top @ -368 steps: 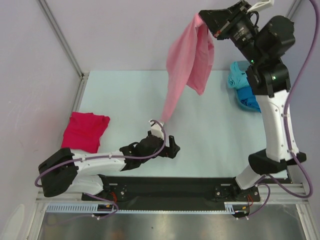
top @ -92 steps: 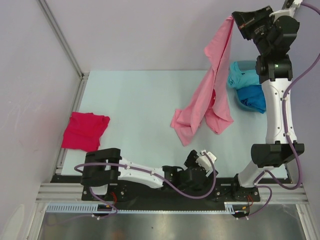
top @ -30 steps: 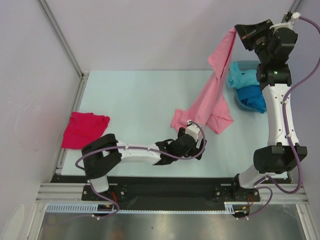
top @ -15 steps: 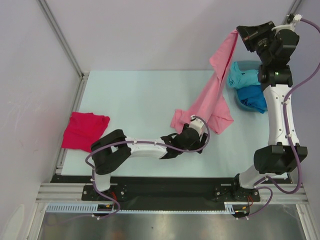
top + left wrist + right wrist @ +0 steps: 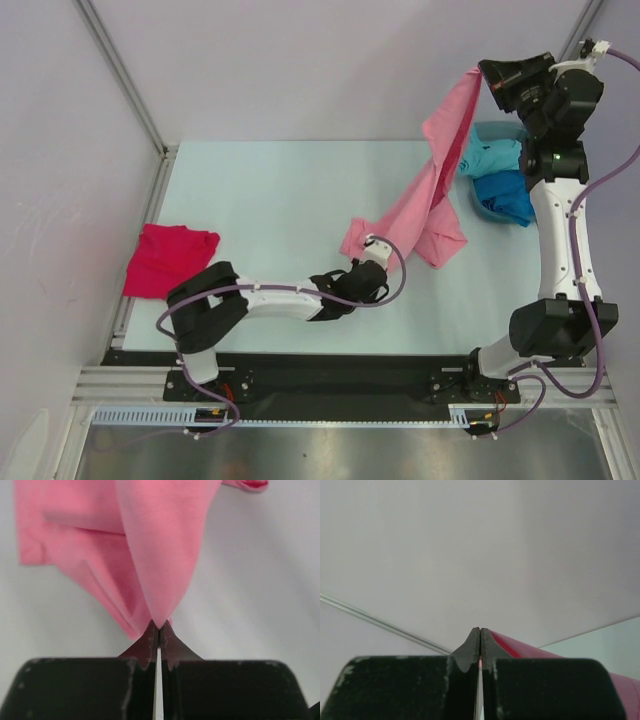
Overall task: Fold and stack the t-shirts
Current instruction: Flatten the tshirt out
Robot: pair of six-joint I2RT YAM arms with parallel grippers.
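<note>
Pinching the pink shirt [image 5: 432, 185] at two places: my left gripper [image 5: 158, 626] is clamped on a low fold of it near the table's [image 5: 260, 190] middle, toward 5 o'clock, and my right gripper [image 5: 487, 75] is clamped on its top edge, high up at 1 o'clock. The cloth slopes down between them, its lower part resting on the table. The crimson shirt [image 5: 170, 260] lies at 9 o'clock. The turquoise shirt [image 5: 488, 155] and blue shirt [image 5: 503, 195] sit together at 2 o'clock.

This looks like a robot lab. Two white robot arms [image 5: 275, 297] with purple cables [image 5: 404, 268] are bolted to a metal rail [image 5: 330, 412]. Under the left fingers [image 5: 149, 642] is a pale table [image 5: 260, 580]. Past the right fingers [image 5: 470, 650] are plain walls [image 5: 470, 545] and a metal frame [image 5: 380, 622].
</note>
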